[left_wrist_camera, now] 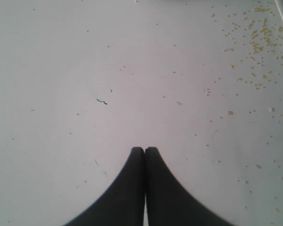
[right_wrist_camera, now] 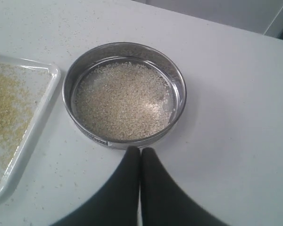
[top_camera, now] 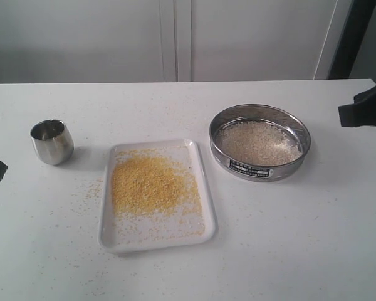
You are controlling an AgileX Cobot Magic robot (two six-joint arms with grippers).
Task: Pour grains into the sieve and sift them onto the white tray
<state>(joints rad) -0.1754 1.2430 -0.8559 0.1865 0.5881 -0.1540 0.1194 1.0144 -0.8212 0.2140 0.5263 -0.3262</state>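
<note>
- My right pincer (right_wrist_camera: 140, 151): shut, empty; sieve (right_wrist_camera: 178, 94) lies just ahead of its tips, beside white tray (right_wrist_camera: 51, 75).
- Left pincer (left_wrist_camera: 145, 150): shut, empty, over bare table (left_wrist_camera: 85, 70); I judge it farther off.

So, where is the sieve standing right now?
In the exterior view the sieve stands on the right side of the table, just right of the white tray and apart from it, holding pale grains.

surface: white table (top_camera: 301, 251) | on it: steel cup (top_camera: 52, 142), white tray (top_camera: 122, 233), sieve (top_camera: 287, 168), stray yellow grains (top_camera: 93, 189)
</note>
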